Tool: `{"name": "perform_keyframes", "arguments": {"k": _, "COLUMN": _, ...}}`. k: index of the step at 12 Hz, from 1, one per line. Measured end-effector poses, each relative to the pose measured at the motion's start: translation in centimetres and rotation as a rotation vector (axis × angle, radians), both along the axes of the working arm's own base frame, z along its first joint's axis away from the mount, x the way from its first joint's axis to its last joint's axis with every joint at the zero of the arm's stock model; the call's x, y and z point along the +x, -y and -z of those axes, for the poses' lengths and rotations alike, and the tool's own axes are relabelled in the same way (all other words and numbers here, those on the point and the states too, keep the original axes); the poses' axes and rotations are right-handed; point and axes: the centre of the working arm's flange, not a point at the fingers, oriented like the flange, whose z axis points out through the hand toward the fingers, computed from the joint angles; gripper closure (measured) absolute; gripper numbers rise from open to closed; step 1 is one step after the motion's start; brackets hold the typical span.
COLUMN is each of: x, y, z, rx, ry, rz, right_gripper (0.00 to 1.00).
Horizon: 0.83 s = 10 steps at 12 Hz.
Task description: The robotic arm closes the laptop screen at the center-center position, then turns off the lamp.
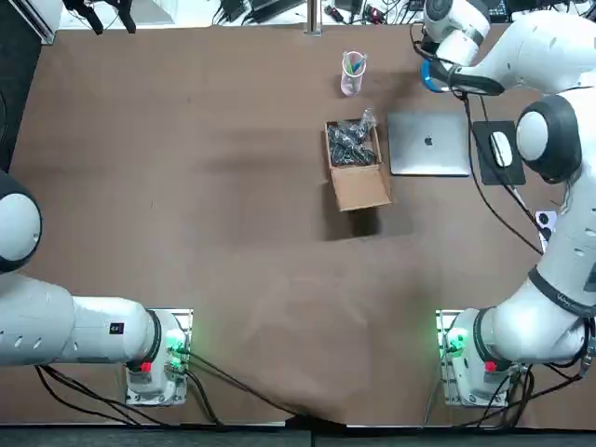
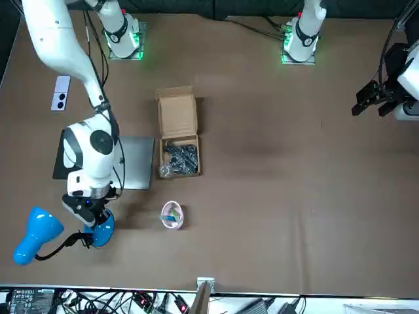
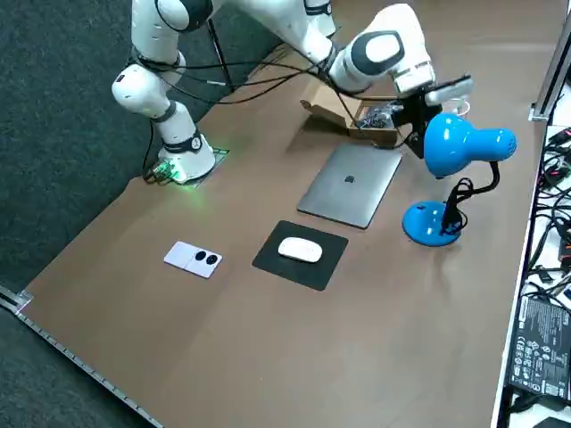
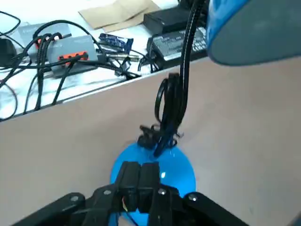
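- Lamp base (image 4: 183,167): directly under the right tool (image 4: 141,176). The tool is clenched, fingertips together, gripping nothing. Touching the base or just above it: cannot tell.
- Coming move, as I judge it: a lift away from the base. No sideways reach is needed, and the right arm is the nearer one.
- Lamp (image 3: 464,144): one, blue, at the far edge of the surface (image 1: 186,186), with its head beside the tool.
- Laptop (image 1: 428,142): one, lid flat shut, just robot-side of the base.
- Rest: one cardboard box (image 1: 357,168), one cup (image 1: 352,73), one mouse (image 3: 300,251), one mouse pad (image 3: 326,269), one phone (image 3: 194,259).

Table (image 1: 186,186): was brown.
On it lay: shut laptop (image 1: 428,142), lamp (image 3: 464,147), box (image 1: 357,168), cup (image 1: 353,73), mouse pad (image 3: 301,255), phone (image 3: 194,259).
My gripper (image 4: 140,167): was closed over lamp's base.
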Motion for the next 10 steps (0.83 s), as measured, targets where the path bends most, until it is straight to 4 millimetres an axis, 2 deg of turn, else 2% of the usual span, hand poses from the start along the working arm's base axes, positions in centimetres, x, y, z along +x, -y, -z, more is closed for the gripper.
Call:
{"name": "perform_keyframes", "arguments": {"k": 6, "x": -3.7, "y": -5.8, "z": -3.5, "rx": 0.053, "ry": -0.125, "rz": 0.093, "right_gripper": 0.98}}
{"name": "perform_keyframes", "arguments": {"k": 7, "x": -5.0, "y": -7.3, "z": -5.0, "rx": 0.091, "ry": -0.191, "rz": 0.112, "right_gripper": 0.98}}
{"name": "perform_keyframes", "arguments": {"k": 10, "x": -6.7, "y": -8.8, "z": -8.3, "rx": 0.151, "ry": -0.279, "rz": 0.106, "right_gripper": 0.98}}
